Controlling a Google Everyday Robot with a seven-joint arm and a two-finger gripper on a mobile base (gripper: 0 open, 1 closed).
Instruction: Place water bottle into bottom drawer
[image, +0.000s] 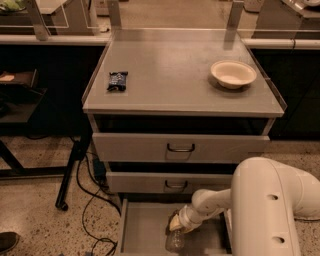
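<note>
Grey metal cabinet, btm drawer pulled out, flat plain floor. Gripper low inside it, at top of clear crinkled bottle; grip shut.

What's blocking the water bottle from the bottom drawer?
Nothing visible. The bottom drawer is pulled open, and the water bottle is already over its floor, right below the pincer.

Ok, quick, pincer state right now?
Pincer: low over the bottom drawer, at the top of the water bottle; closed.
</note>
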